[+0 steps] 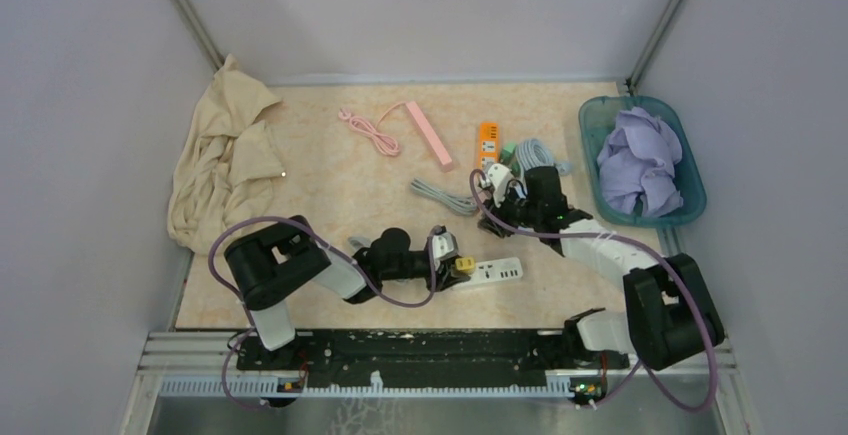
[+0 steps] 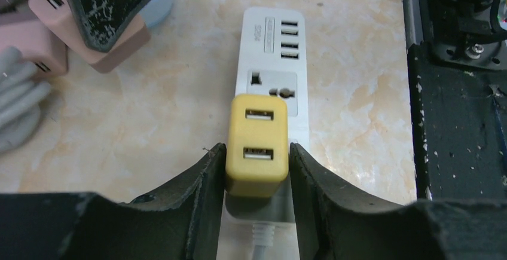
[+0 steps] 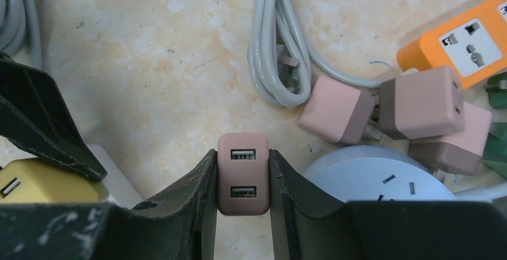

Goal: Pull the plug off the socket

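A yellow two-port USB plug point(image 2: 257, 146) stands on the near socket of a white power strip point(image 2: 272, 45). My left gripper point(image 2: 257, 155) is opening at the plug's two sides. Its prongs are hidden. In the top view the plug point(image 1: 464, 266) and strip point(image 1: 497, 273) lie at the front centre, with my left gripper point(image 1: 453, 265) at the strip's left end. My right gripper point(image 3: 243, 173) is shut on a pink USB plug point(image 3: 243, 164) and holds it above the table, further back in the top view point(image 1: 490, 185).
A grey cable bundle point(image 3: 272, 45), several loose pink plugs point(image 3: 418, 101), a round pale blue socket point(image 3: 382, 179) and an orange strip point(image 3: 472, 45) lie near my right gripper. A pink strip point(image 1: 432, 135), a beige cloth point(image 1: 225, 155) and a teal basket point(image 1: 630, 102) are further off.
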Controlling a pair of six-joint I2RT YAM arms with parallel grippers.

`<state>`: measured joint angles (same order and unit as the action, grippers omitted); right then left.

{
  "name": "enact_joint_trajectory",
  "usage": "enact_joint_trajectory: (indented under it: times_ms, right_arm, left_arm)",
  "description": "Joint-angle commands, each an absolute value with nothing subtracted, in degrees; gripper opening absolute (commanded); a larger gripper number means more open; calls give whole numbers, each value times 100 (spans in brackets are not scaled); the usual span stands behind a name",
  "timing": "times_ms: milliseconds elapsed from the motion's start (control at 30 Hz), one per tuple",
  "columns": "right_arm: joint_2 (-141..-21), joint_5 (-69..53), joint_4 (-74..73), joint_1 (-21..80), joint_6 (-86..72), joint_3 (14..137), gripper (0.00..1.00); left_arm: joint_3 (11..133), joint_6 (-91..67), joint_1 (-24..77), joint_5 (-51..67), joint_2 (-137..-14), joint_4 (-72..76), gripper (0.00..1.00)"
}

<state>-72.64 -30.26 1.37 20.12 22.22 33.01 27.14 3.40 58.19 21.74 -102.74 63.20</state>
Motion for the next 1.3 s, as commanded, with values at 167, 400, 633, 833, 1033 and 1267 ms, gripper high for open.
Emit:
enact_joint_trajectory:
  times_ms: [167, 400, 633, 833, 1033, 1267]
  right_arm:
    - [-7633, -2456, 453, 2196, 2016, 3547, 21]
    - [-7550, -2221, 481, 2197, 1896, 3593, 44]
    - [-7253, -2097, 457, 2172, 1870, 3613, 49]
    - [-6874, -2410, 373, 2038, 1974, 3601, 49]
    - [-6550, -4029, -418, 1969, 2762, 3749, 49]
    - [-6299, -5702, -1313, 1969, 3914, 3709, 51]
  left_arm:
    - [2531, 177, 5845, 2147, -9905, 5957, 66]
    - [2360, 184, 5845, 2074, -9306, 5903, 70]
    - [1880, 83, 5845, 1876, -8403, 5839, 72]
    - [1542, -375, 5847, 1691, -7616, 5645, 77]
    - [1194, -713, 5836, 1512, -7110, 5706, 79]
    - [668, -936, 5836, 833, -6207, 5687, 84]
